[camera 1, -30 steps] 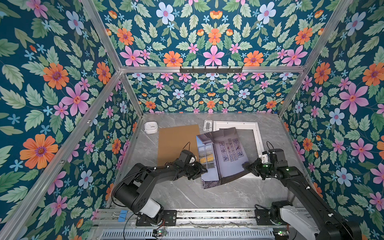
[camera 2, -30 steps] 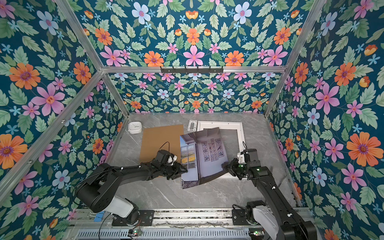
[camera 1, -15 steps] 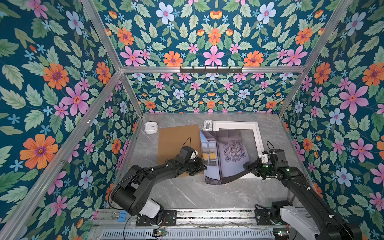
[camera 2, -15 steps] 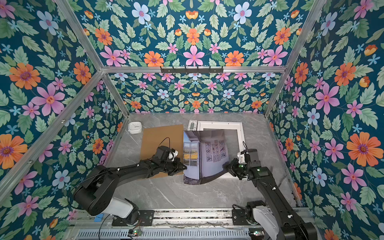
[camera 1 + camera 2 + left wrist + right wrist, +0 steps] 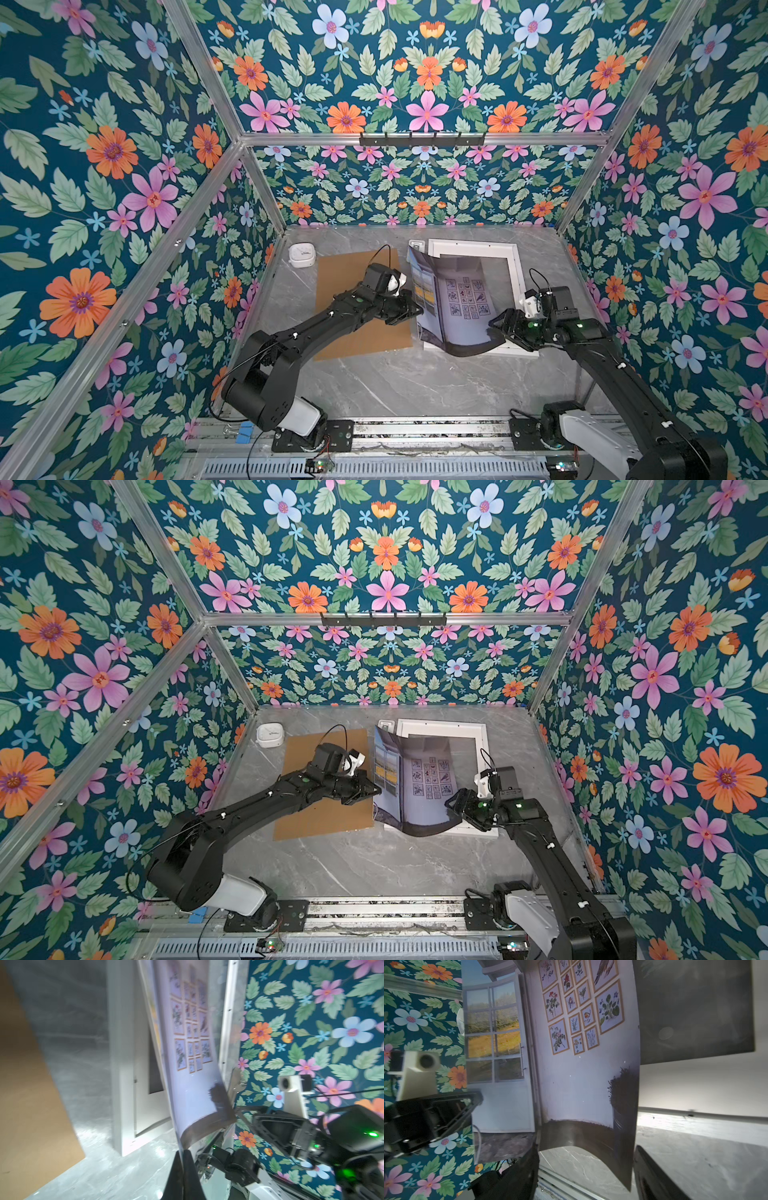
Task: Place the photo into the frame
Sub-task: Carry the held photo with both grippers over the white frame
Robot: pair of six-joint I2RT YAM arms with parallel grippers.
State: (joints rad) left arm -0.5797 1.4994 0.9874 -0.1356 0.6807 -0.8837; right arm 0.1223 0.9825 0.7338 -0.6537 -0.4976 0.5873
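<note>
Here, in a top view: my left claw (image 5: pixel 417 311) pinches the photo (image 5: pixel 457 299), which is bowed over the frame (image 5: pixel 516 266) on the tabletop (image 5: pixel 395 386). L wrist view: the claw is clamped on the photo's edge. R wrist view: my right claw (image 5: pixel 586 1151) gapes, with the photo's corner loose between the jaws. Risk: w/ a one-sided hold, the sheet may flop or crease.

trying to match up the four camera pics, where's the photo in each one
In a top view: the photo bows over the frame, just right of the picture's centre.
In a top view: same spot over the frame, near the centre.
Left wrist: a steep sheet through the middle.
Right wrist: fills the middle, printed side facing.
Shared landmark: its grid of small pictures.
</note>
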